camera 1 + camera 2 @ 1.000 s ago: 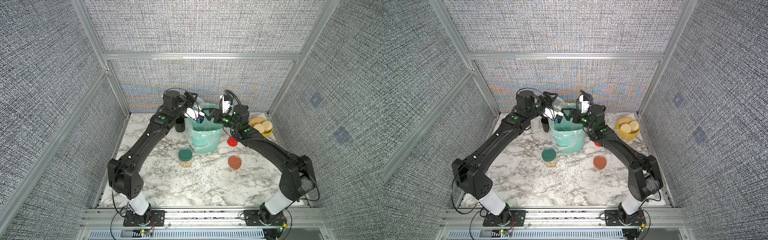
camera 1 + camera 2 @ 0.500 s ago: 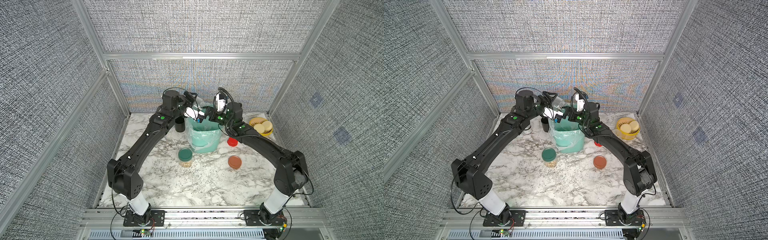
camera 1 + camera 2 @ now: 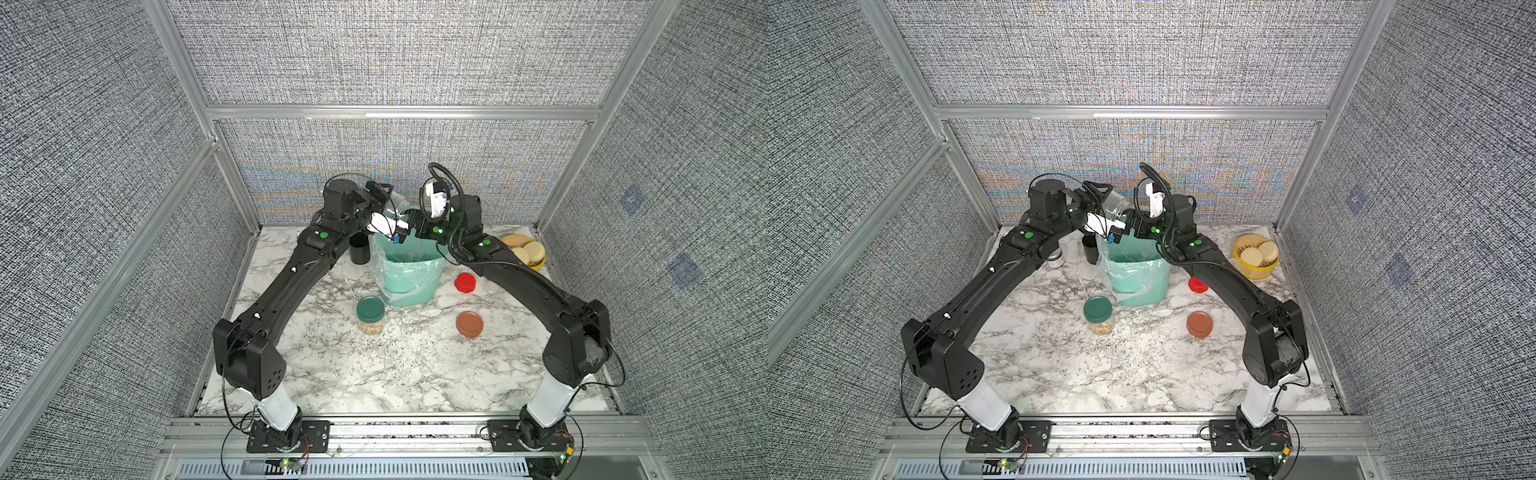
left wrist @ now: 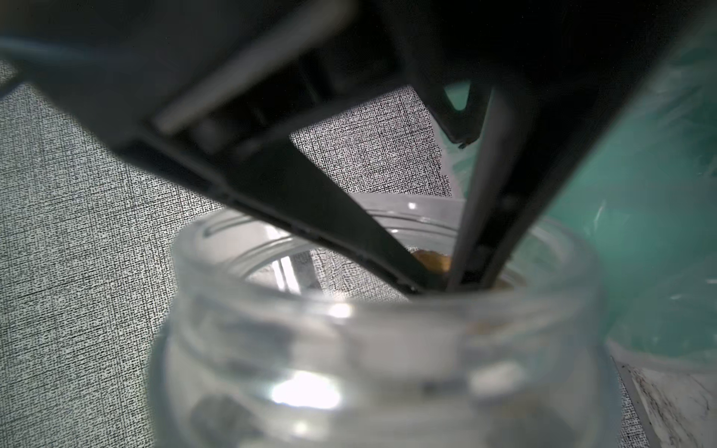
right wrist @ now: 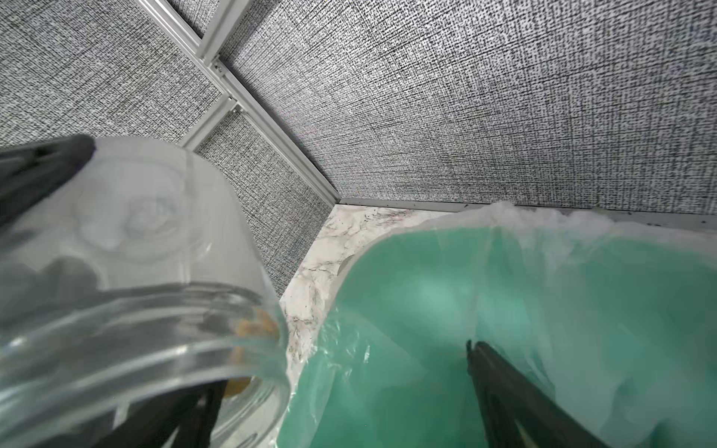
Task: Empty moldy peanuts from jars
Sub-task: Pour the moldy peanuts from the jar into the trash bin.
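Note:
My left gripper [image 3: 385, 198] is shut on a clear, lidless jar [image 3: 397, 204], tilted mouth-down over the green bin. In the left wrist view the jar [image 4: 368, 349] fills the foreground, with a peanut [image 4: 432, 259] stuck at its rim. My right gripper [image 3: 409, 222] is open. One of its fingers [image 5: 174, 419] reaches into the jar's mouth beside the peanuts [image 5: 252, 326], and the other hangs over the bin. A green-lidded jar [image 3: 371, 309] with peanuts stands on the table. A red-lidded jar [image 3: 465, 282] and a terracotta lid [image 3: 469, 324] sit to the right.
The green bin [image 3: 409, 278] with a clear plastic liner stands at the back centre. A black mug [image 3: 359, 249] is to its left and a silver tin [image 3: 1054, 259] further left. A yellow bowl [image 3: 523, 251] of cream discs sits at the back right.
My right gripper has moved slightly at the mouth of the held jar. The left arm and the jar have hardly moved.

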You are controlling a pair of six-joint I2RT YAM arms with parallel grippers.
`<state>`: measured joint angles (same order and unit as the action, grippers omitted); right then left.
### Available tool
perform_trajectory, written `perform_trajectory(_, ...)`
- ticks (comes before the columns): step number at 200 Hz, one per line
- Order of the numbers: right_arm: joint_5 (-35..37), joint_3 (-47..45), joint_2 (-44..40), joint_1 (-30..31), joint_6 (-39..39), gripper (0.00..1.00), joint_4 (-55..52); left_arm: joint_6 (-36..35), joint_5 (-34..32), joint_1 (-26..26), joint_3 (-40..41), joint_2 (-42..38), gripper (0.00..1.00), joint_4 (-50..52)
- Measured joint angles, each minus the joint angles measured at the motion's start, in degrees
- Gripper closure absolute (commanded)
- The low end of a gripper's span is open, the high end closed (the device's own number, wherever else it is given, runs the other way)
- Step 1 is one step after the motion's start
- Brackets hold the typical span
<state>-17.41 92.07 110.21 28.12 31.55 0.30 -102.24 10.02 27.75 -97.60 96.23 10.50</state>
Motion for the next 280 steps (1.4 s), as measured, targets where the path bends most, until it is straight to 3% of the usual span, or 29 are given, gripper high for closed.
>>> perform_trajectory(115, 3.0, -8.1, -7.8, -2.1, -1.9, 0.02, -0.8, -5.0, -3.0, -0.2, -0.4, 1.6, 1.0, 2.5)
perform_trajectory(166, 1.8, -22.3, -17.2, -5.0, -1.1, 0.02, 8.0, -13.0, -4.5, 0.8, -1.8, 3.8, 1.0, 2.5)
perform_trajectory(226, 2.5, -29.2, -23.6, -7.7, -0.6, 0.02, 13.8, -16.3, -9.5, 4.4, -13.5, 9.5, 1.0, 4.1)
perform_trajectory(249, 2.5, -30.7, -23.9, -8.2, -0.6, 0.02, 14.0, -16.4, -9.1, 6.0, -9.2, 8.3, 1.0, 2.2)
perform_trajectory(280, 2.5, -31.0, -24.7, -8.7, -0.6, 0.02, 14.0, -16.4, -10.6, 5.5, -6.9, 9.7, 1.0, 9.9)
